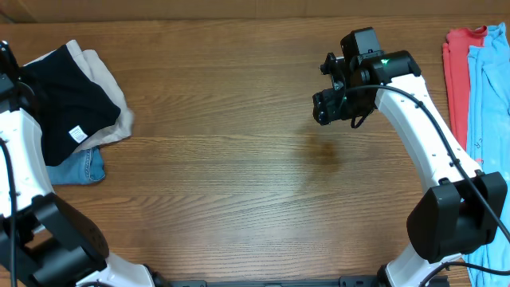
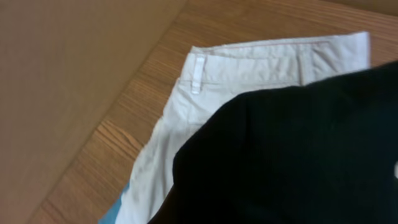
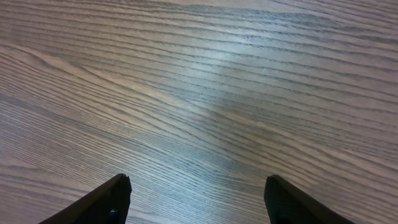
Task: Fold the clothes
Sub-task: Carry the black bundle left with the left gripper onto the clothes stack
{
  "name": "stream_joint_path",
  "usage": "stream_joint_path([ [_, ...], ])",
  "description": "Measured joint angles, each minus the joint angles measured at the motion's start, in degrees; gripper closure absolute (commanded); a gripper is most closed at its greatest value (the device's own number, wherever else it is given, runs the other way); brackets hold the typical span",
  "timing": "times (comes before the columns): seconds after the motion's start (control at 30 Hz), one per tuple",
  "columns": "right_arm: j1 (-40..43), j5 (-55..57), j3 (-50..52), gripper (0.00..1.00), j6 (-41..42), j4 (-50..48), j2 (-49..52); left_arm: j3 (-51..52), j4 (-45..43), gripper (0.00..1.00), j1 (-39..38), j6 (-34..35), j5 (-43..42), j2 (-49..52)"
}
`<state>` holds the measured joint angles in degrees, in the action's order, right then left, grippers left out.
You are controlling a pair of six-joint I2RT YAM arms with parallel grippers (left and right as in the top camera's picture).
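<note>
The black shirt (image 1: 68, 108) hangs from my closed left gripper at the table's far left, its small white tag (image 1: 77, 134) showing. It is held over the cream-white trousers (image 1: 110, 89), which lie on the blue jeans (image 1: 84, 167). In the left wrist view the shirt (image 2: 298, 155) fills the lower right, over the trousers (image 2: 249, 65). My left arm (image 1: 20, 151) is at the left edge beside the pile, and its fingers do not show. My right gripper (image 1: 323, 112) is open and empty over bare wood (image 3: 199, 112), far from the shirt.
A red garment (image 1: 456, 72) and a light blue garment (image 1: 490, 96) lie at the table's right edge. A brown panel (image 2: 62, 74) stands behind the pile at the far left. A sliver of the jeans (image 2: 115, 211) shows under the trousers.
</note>
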<state>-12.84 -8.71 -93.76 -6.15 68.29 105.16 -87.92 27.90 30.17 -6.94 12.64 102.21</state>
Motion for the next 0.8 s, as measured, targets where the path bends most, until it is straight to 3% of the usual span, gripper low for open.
stream_joint_path([
  [0.43, 0.0, 0.0, 0.0, 0.27, 0.2, 0.3, 0.0, 0.0, -9.1, 0.85, 0.3, -3.3, 1.7, 4.2],
  [0.47, 0.0, 0.0, 0.0, 0.27, 0.2, 0.3, 0.0, 0.0, -9.3, 0.76, 0.4, -3.7, 1.8, 4.2],
  [0.53, 0.0, 0.0, 0.0, 0.28, 0.2, 0.3, 0.0, 0.0, -9.6, 0.73, 0.6, -3.9, 2.2, 4.4],
  [0.73, 0.0, 0.0, 0.0, 0.28, 0.2, 0.4, 0.0, -0.2, -10.0, 0.00, 1.5, -4.9, 3.1, 5.7],
  [0.8, 0.0, 0.0, 0.0, 0.28, 0.2, 0.4, 0.0, -0.2, -10.3, 0.00, 1.5, -5.0, 3.3, 6.0],
])
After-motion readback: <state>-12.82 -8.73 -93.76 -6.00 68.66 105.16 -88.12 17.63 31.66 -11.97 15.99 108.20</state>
